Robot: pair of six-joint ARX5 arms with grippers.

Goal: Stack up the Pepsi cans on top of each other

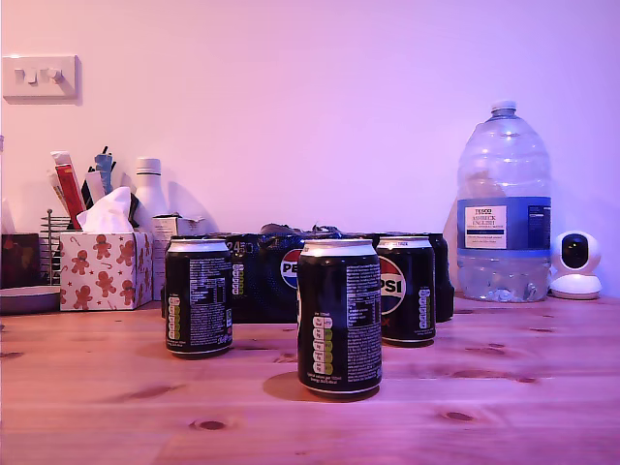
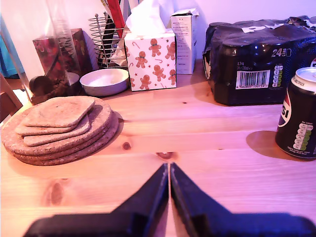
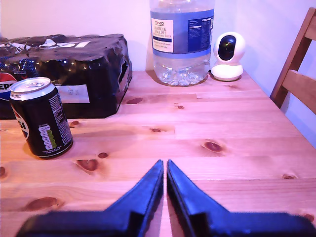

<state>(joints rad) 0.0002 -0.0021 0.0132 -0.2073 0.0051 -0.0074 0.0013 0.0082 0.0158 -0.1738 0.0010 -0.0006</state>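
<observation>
A: What could go wrong?

B: 3 Pepsi cans (image 1: 339, 315) stand apart on the wooden table (image 1: 504, 387), none stacked. Smooth round metal slips; an off-centre rim topples.

A: Claws?

B: My first gripper (image 2: 169, 170) and my second gripper (image 3: 164, 165) are pinched together, empty. Nearest can sits at 6 o'clock of the shrink-wrapped pack (image 1: 266, 266).

The first gripper (image 2: 169, 170) is seen as two dark blue-black fingers (image 2: 148, 197), each a smooth wedge tapered from a broad base to a narrow tip. The second gripper (image 3: 165, 167) is formed alike, with two matt dark navy fingers (image 3: 190, 197) of the same triangular outline. No cables, screws or markings are shown on either pair.
</observation>
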